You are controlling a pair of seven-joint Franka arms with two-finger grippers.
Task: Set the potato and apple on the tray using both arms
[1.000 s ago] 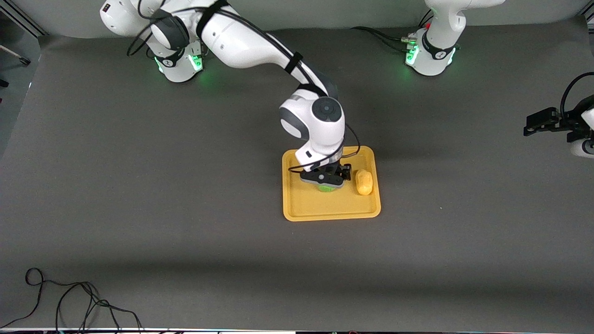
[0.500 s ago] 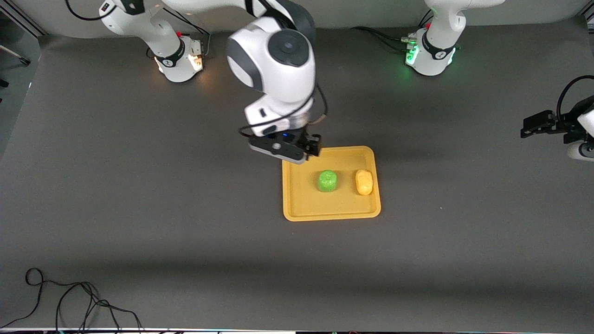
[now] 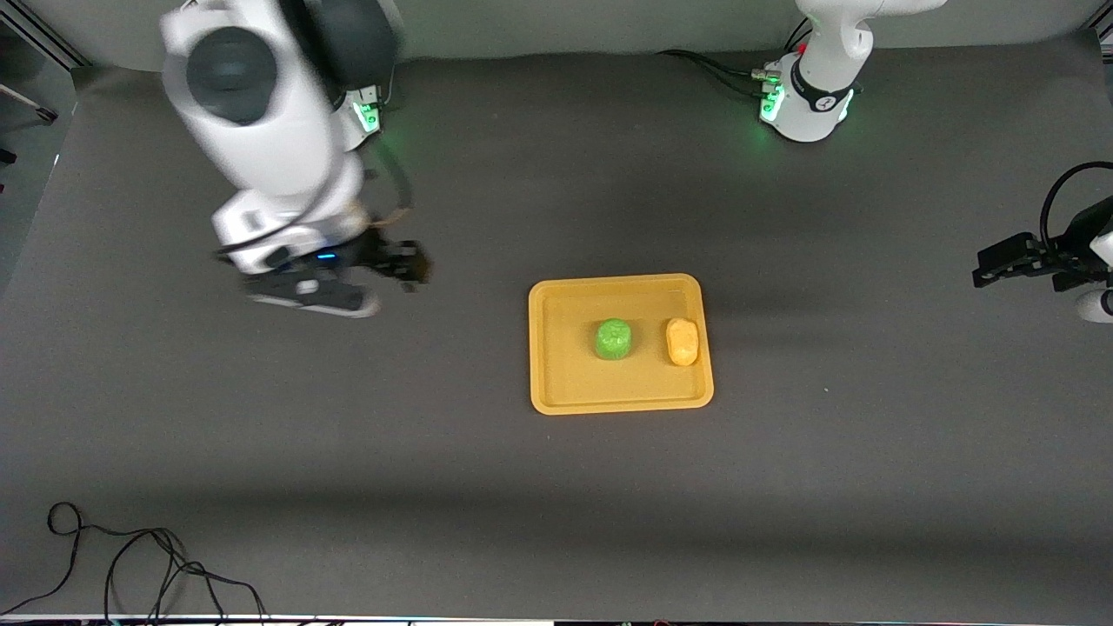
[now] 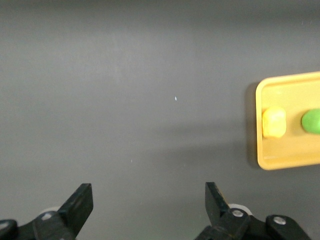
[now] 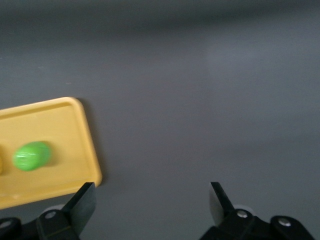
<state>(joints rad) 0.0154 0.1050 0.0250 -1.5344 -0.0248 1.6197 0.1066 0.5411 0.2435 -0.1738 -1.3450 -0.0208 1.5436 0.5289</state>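
The yellow-orange tray [image 3: 565, 369] lies in the middle of the table. The green apple [image 3: 613, 339] and the yellow-orange potato [image 3: 683, 341] rest on it side by side, the potato toward the left arm's end. My right gripper [image 3: 317, 300] is up in the air over bare table toward the right arm's end, open and empty [image 5: 152, 200]. Its wrist view shows the tray's corner [image 5: 75, 130] and the apple [image 5: 31, 155]. My left gripper [image 3: 1000, 261] waits at the left arm's end, open and empty [image 4: 149, 200]. Its wrist view shows the tray [image 4: 260, 125], potato [image 4: 274, 121] and apple [image 4: 311, 121].
A black cable [image 3: 130, 565] lies coiled at the table's near edge, toward the right arm's end. The two arm bases [image 3: 804, 104] [image 3: 356, 117] stand along the edge farthest from the front camera. The mat is plain dark grey.
My right gripper let go of the apple on the tray, rose, and swung away toward the right arm's end. The apple and potato have stayed put. The left arm barely moved.
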